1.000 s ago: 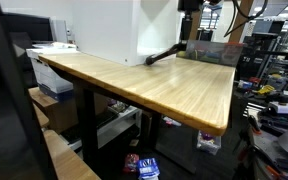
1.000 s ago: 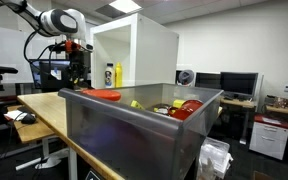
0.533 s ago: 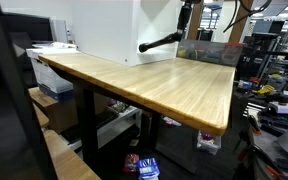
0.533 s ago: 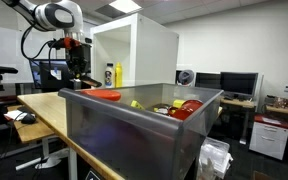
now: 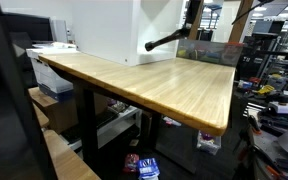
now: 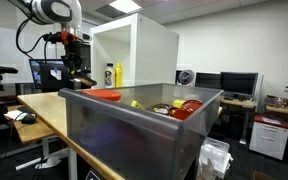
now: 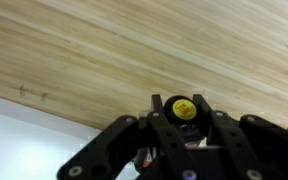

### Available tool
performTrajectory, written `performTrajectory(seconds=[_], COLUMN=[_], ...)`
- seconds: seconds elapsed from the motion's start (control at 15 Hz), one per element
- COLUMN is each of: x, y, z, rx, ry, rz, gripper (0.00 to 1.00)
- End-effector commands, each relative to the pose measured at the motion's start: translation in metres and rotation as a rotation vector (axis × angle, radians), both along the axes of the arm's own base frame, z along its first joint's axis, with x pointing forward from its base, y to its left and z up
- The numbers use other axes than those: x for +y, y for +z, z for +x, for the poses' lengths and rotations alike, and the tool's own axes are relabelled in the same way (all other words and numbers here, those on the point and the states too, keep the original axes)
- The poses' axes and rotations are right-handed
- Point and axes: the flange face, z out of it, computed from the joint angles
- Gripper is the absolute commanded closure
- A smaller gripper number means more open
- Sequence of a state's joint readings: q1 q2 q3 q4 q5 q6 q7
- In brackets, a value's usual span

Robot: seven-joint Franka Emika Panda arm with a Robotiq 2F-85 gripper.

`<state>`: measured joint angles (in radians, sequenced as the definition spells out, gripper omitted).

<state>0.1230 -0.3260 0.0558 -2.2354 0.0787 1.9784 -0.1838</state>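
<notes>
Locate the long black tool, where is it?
In an exterior view the long black tool is clamped in the end effector, sticking out sideways above the far end of the wooden table, in front of the white cabinet.

A wooden table point(image 5: 154, 85) is seen beneath the gripper point(image 5: 190, 30). A white cabinet point(image 6: 134, 50) is set just beside it, a yellow bottle point(image 6: 109, 74) near it, and a grey bin point(image 6: 134, 125) farther off.
</notes>
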Motion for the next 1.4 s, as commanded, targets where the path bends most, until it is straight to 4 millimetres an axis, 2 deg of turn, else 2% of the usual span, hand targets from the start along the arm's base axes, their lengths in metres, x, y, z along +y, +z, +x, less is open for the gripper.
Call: performTrajectory(seconds=[0.0, 0.4, 0.67, 1.33], x=[-0.001, 0.001, 0.0, -0.004], y=[0.026, 0.049, 0.047, -0.004], z=[-0.006, -0.011, -0.014, -0.012], rx=[0.066, 0.291, 0.452, 0.773], ry=[0.045, 0.078, 0.084, 0.083], rz=[0.015, -0.023, -0.058, -0.183], gripper=[0.91, 0.91, 0.91, 0.91])
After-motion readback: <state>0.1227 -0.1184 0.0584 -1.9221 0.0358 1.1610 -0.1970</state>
